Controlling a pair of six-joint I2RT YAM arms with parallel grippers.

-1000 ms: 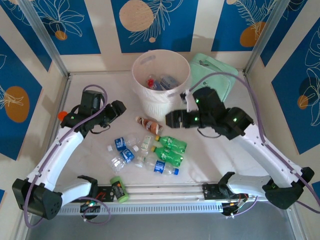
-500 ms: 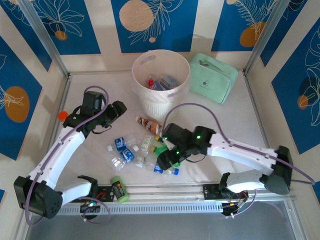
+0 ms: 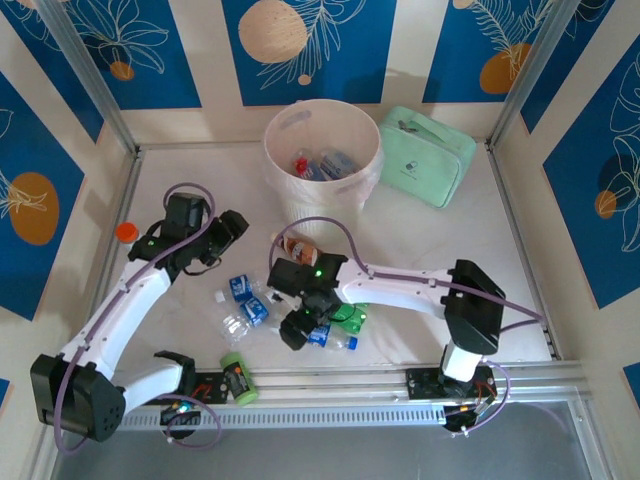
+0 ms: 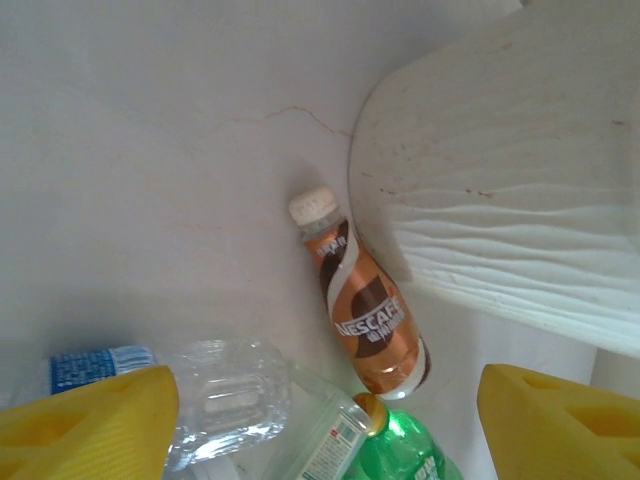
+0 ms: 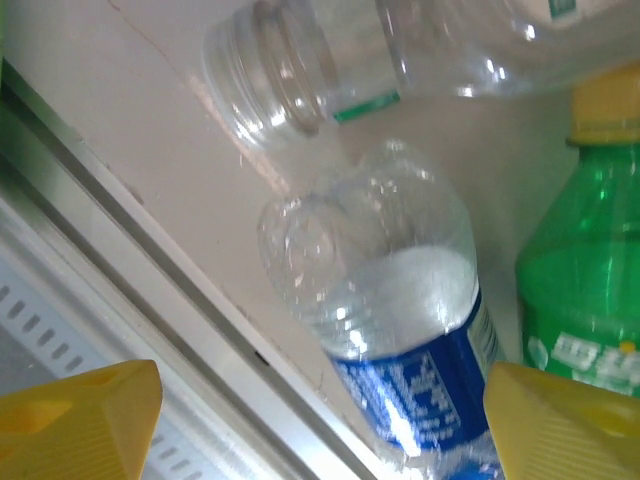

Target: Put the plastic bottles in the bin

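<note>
Presently the fingers of the right gripper are spread wide around a clear bottle, which is not clamped. It lies slantwise, capped end toward the rail. The left gripper is likewise spread and empty, facing a brown bottle lying beside the bin. A few bottles are in the bin; a cluster remains on the table.

The plastic bottles, clear with blue labels, green with yellow caps and one brown, lie on their sides near the upright pale bin, which holds several more.
</note>
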